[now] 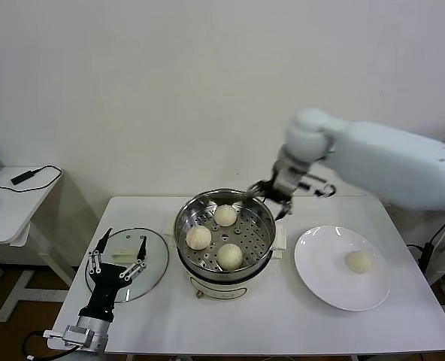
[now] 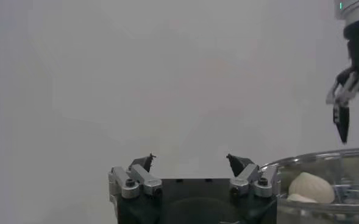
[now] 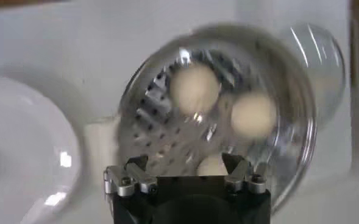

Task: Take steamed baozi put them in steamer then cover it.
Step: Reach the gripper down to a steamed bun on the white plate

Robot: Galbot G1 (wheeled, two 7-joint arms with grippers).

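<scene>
Lying left of steamer (image 1: pixel 224 235): cover (image 1: pixel 127 262); plate (image 1: pixel 343 268) right.

Found no readable text, label, brand, number or sign in any view. Looked over the steamer (image 1: pixel 224 235), cover (image 1: pixel 127 263) and plate (image 1: pixel 342 268) and saw none.
</scene>
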